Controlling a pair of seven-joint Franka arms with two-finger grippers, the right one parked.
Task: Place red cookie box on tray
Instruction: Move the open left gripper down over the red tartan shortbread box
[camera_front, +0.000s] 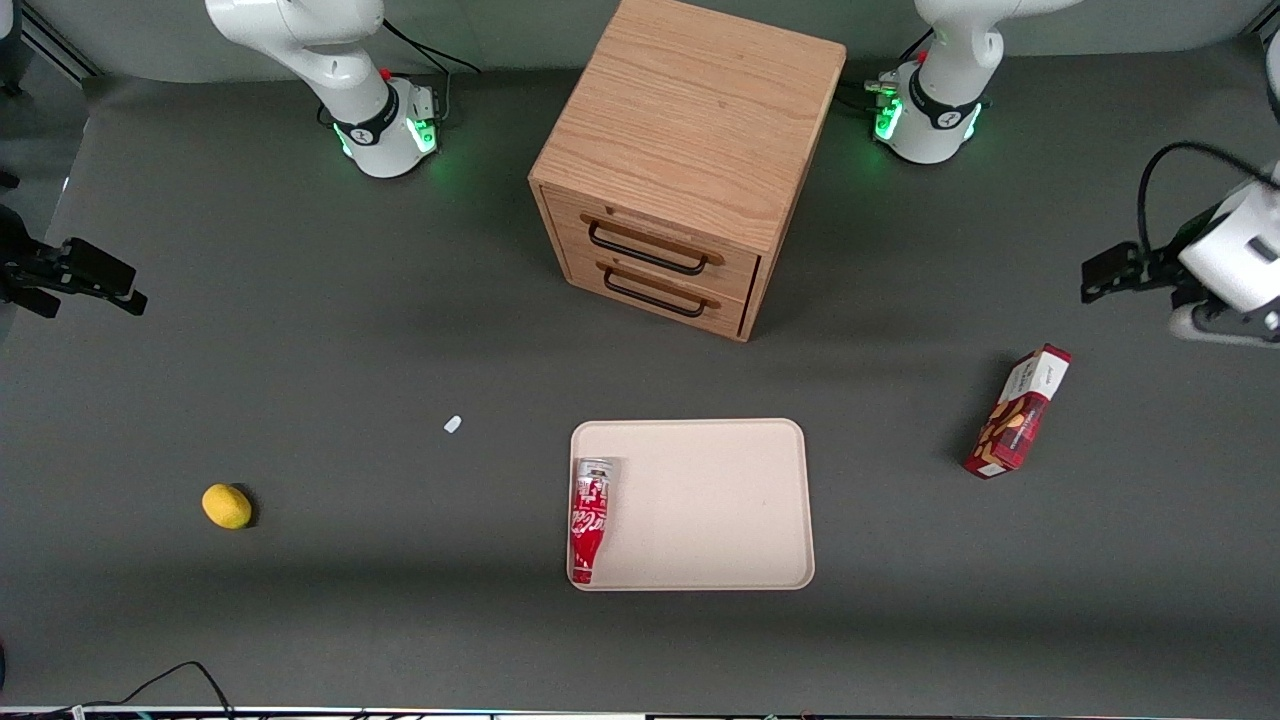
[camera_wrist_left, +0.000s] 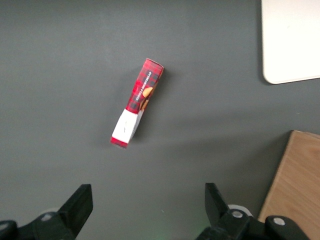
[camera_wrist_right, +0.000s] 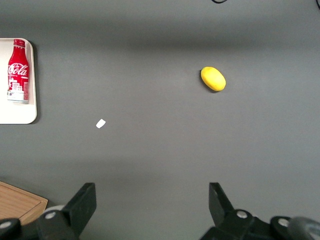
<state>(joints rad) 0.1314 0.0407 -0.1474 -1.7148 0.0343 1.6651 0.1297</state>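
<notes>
The red cookie box (camera_front: 1018, 412) lies on the grey table toward the working arm's end, well apart from the tray; its white panel end points away from the front camera. It also shows in the left wrist view (camera_wrist_left: 137, 103). The cream tray (camera_front: 720, 480) lies in front of the drawer cabinet, and one corner of it shows in the left wrist view (camera_wrist_left: 292, 40). My left gripper (camera_front: 1092, 278) hangs above the table, farther from the front camera than the box and not touching it. It is open and empty (camera_wrist_left: 147, 192).
A red Coca-Cola bottle (camera_front: 590, 518) lies on the tray along the edge toward the parked arm. The wooden drawer cabinet (camera_front: 690, 150) stands mid-table. A yellow lemon (camera_front: 227, 506) and a small white scrap (camera_front: 453, 424) lie toward the parked arm's end.
</notes>
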